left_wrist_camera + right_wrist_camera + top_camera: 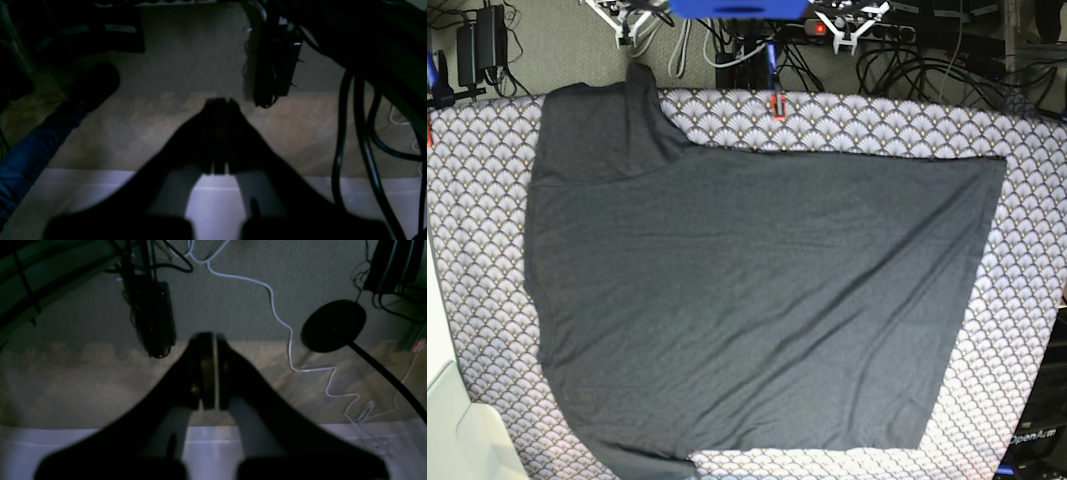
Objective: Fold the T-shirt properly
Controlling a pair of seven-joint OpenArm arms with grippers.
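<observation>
T-shirt (757,300) spread flat, plain dark side up, over the scallop-patterned cloth (1027,160) covering the table; collar and shoulders toward the base view's left, hem toward its right, one sleeve (632,110) reaching to the far edge, the near sleeve running off the bottom of the frame. No fold yet made; light creases across the lower body. Left gripper (221,101) shut and holding nothing, parked beyond the table edge with only floor (186,60) and cables (347,133) below. Right gripper (209,338) likewise closed and empty, over floor beside a white cable (283,323) and a round black stand base (333,325). Neither arm visible over the shirt in the base view. Judged at the start: first fold still to begin. Recommended: open both sets of jaws before descending, pinch a single fabric layer at matching points on one long edge, lift only enough to clear, carry both corners across together, keeping the edge taut and parallel, and avoid snagging the patterned cloth beneath.
</observation>
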